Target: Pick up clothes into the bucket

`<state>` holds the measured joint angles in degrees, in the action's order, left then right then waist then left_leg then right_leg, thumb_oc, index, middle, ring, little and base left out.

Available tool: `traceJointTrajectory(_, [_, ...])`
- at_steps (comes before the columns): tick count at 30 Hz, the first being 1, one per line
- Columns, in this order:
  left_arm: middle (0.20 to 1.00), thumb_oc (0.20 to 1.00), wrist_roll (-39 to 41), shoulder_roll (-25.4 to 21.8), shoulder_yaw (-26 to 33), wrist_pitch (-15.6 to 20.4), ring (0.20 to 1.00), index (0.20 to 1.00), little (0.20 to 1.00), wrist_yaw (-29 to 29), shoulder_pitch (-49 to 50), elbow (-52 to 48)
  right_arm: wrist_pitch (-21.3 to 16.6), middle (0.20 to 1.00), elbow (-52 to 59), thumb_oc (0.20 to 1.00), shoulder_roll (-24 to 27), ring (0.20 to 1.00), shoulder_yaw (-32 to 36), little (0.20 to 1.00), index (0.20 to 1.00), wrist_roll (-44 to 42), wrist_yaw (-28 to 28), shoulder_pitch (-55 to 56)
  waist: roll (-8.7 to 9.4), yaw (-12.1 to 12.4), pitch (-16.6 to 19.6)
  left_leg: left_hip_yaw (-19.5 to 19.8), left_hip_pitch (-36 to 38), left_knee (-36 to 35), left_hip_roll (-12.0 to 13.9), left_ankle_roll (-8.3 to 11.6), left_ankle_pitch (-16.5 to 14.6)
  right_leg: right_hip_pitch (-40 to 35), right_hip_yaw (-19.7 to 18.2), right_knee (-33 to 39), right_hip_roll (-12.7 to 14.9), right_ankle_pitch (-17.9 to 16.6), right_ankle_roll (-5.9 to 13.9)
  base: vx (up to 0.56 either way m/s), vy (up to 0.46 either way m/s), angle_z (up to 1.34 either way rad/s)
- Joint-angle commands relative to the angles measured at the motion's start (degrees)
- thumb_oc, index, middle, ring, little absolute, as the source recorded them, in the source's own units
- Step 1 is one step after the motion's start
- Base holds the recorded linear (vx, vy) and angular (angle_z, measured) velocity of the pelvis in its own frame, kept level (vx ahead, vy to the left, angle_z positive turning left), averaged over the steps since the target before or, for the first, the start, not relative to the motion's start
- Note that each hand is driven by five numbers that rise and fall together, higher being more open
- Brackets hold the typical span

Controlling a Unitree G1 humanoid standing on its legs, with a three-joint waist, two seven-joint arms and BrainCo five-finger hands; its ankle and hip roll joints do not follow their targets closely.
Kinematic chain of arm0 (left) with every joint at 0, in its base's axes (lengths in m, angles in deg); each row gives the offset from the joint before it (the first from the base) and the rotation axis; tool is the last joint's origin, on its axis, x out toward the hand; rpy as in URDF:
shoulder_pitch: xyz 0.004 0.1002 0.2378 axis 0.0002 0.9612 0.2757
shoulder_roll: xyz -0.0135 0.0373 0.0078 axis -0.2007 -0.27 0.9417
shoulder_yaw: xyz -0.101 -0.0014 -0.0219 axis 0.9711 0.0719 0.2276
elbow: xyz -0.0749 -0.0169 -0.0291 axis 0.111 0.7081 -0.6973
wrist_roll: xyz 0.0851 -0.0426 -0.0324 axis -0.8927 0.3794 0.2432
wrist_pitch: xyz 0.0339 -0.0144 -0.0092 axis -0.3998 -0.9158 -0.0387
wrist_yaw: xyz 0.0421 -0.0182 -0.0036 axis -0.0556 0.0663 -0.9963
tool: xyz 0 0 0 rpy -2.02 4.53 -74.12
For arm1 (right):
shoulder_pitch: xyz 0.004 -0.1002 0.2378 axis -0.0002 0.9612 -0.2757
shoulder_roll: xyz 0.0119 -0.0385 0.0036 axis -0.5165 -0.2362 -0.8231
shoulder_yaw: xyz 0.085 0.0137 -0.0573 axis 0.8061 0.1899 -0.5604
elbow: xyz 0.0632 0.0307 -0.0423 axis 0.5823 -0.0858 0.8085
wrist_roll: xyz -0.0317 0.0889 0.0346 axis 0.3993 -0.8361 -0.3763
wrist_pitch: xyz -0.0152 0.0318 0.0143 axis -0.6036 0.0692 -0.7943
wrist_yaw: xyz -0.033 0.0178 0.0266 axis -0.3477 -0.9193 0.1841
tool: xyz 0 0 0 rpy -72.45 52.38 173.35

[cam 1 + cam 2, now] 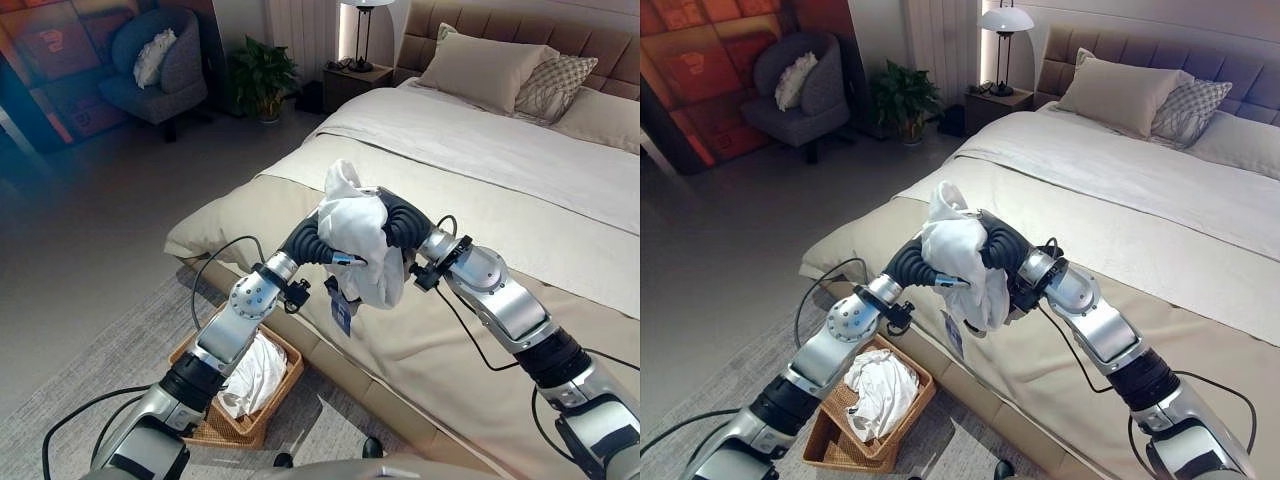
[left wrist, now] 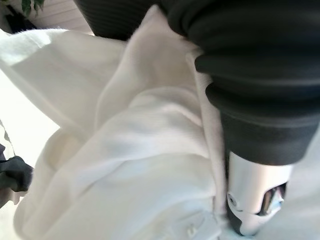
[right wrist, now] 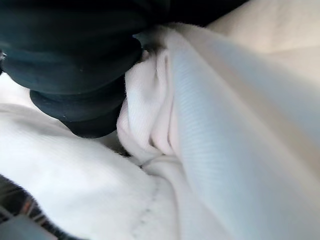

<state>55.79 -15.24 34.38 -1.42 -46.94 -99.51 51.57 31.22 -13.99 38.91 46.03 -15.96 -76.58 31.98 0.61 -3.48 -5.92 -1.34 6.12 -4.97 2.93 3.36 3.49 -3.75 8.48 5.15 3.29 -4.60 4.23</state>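
Holding one white garment [image 1: 358, 235] mid-frame, my right hand; my left hand [image 1: 312, 243] is at it, finger closure I cannot tell. One basket [image 1: 285, 352] lower left contains one garment [image 1: 880, 390].

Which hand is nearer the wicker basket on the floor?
Left. The left hand is up by the white garment, above the wicker basket; the right hand is on the garment's bed side, farther away.

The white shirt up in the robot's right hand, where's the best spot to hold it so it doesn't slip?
Probably the thick bunched top of the white shirt, squeezed from both sides. The cloth is wadded there between the left hand and right hand, while its loose tail hangs down beside the bed. The wicker basket sits on the floor below, to the robot's left.
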Motion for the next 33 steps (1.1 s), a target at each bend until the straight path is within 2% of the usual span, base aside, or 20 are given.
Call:
traceJointTrajectory(1, [1.0,1.0,-1.0,-0.1,-2.1,1.2,1.0,1.0,1.0,0.7,-4.3,4.0,-5.1,0.2,11.5,0.2,-3.3,0.2,3.1,0.2,0.2,-6.3,-0.4,-2.8,3.06,0.7,1.4,1.7,-1.1,3.9,-1.5,-0.87,-4.7,-0.8,2.2,-4.3,4.3,2.6,4.08,0.0,0.0,0.0])
traceJointTrajectory(2, [0.73,0.73,0.0,-0.4,-2.0,1.1,0.73,0.73,0.73,1.4,-4.0,3.3,-5.1,0.2,11.8,0.2,-3.4,0.2,3.4,0.2,0.2,-6.4,-0.5,-2.9,3.02,0.7,1.5,1.7,-1.1,3.9,-1.6,-0.9,-4.8,-0.8,2.2,-4.3,4.3,2.6,4.08,0.0,0.0,0.0])
traceJointTrajectory(3, [0.73,0.73,0.1,-0.4,-2.0,1.1,0.73,0.73,0.73,1.4,-4.0,3.3,-5.0,0.2,11.8,0.2,-3.4,0.2,3.4,0.2,0.2,-6.4,-0.5,-2.9,3.03,0.7,1.5,1.7,-1.1,3.9,-1.6,-0.91,-4.8,-0.8,2.2,-4.3,4.3,2.6,4.08,0.0,0.0,0.0])
traceJointTrajectory(4, [0.25,0.25,2.3,-1.1,-1.7,1.0,0.25,0.25,0.25,2.3,-3.6,2.2,-5.2,0.2,12.0,0.2,-3.3,0.2,3.8,0.2,0.2,-6.2,-0.6,-3.0,2.94,0.6,1.6,1.7,-1.1,3.9,-1.6,-0.95,-4.8,-0.8,2.1,-4.3,4.4,2.6,4.08,0.0,0.0,0.0])
traceJointTrajectory(5, [0.2,0.2,2.3,-1.1,-1.7,1.0,0.2,0.2,0.2,2.3,-3.6,2.2,-5.2,0.2,12.0,0.2,-3.3,0.2,3.8,0.2,0.2,-6.2,-0.6,-3.0,2.94,0.6,1.6,1.7,-1.1,3.9,-1.6,-0.95,-4.8,-0.8,2.1,-4.3,4.4,2.6,4.08,0.0,0.0,0.0])
traceJointTrajectory(7, [0.2,0.2,4.9,-1.8,-1.8,0.8,0.2,0.2,0.2,3.6,-3.4,1.3,-5.2,0.2,12.0,0.2,-3.4,0.2,4.0,0.2,0.2,-6.2,-0.6,-3.2,2.88,0.6,1.7,1.7,-1.1,3.9,-1.6,-0.97,-4.9,-0.7,2.0,-4.2,4.4,2.5,4.09,0.0,0.0,0.0])
traceJointTrajectory(8, [0.2,0.2,6.7,-2.4,-1.4,0.6,0.2,0.2,0.2,3.9,-3.2,0.5,-5.1,0.376,12.1,0.376,-3.3,0.376,4.2,0.376,0.376,-6.1,-0.6,-3.1,2.79,0.6,1.8,1.6,-1.0,3.9,-1.5,-0.95,-4.9,-0.7,2.0,-4.1,4.3,2.4,4.1,0.0,0.0,0.0])
traceJointTrajectory(9, [0.2,0.2,7.2,-2.8,-1.1,0.5,0.2,0.2,0.2,4.1,-3.1,0.0,-5.1,0.793,12.1,0.793,-3.3,0.793,4.3,0.793,0.793,-5.9,-0.7,-3.1,2.77,0.6,1.8,1.5,-1.1,4.0,-1.5,-0.94,-4.9,-0.7,1.9,-4.0,4.3,2.3,4.1,0.0,0.0,0.0])
traceJointTrajectory(10, [0.2,0.2,7.6,-3.0,-0.9,0.5,0.2,0.2,0.2,4.1,-3.0,-0.3,-5.1,1.0,12.1,1.0,-3.3,1.0,4.5,1.0,1.0,-5.7,-0.8,-3.0,2.78,0.6,1.9,1.6,-1.0,4.0,-1.5,-0.96,-5.0,-0.7,1.8,-4.0,4.3,2.3,4.12,0.0,0.0,0.0])
traceJointTrajectory(24, [0.2,0.2,12.3,-4.9,5.3,0.5,0.2,0.2,0.2,3.4,0.8,-4.2,-4.4,1.0,12.0,1.0,-2.3,1.0,7.7,1.0,1.0,-4.2,0.0,-0.8,3.02,0.9,2.4,1.6,-0.8,4.3,-1.8,-1.28,-5.5,-0.7,0.9,-4.2,4.4,2.3,4.17,0.0,0.003,-0.01])
traceJointTrajectory(29, [0.2,0.2,13.2,-5.8,10.8,1.1,0.2,0.2,0.2,2.1,4.1,-4.6,-3.1,1.0,11.1,1.0,-0.1,1.0,11.0,1.0,1.0,-2.1,-0.3,1.4,3.05,1.3,2.6,2.0,-1.0,3.9,-2.1,-1.36,-5.2,-0.7,1.2,-4.3,4.8,2.4,4.28,0.0,0.004,-0.01])
traceJointTrajectory(33, [0.2,0.2,13.7,-5.4,14.1,1.7,0.2,0.2,0.2,1.2,6.7,-4.1,-4.2,1.0,10.3,1.0,0.4,1.0,13.2,1.0,1.0,-0.3,-0.9,3.8,3.05,1.4,2.6,2.3,-1.3,3.9,-2.3,-1.41,-5.1,-0.6,1.5,-4.5,5.1,2.4,4.3,0.0,0.0,0.0])
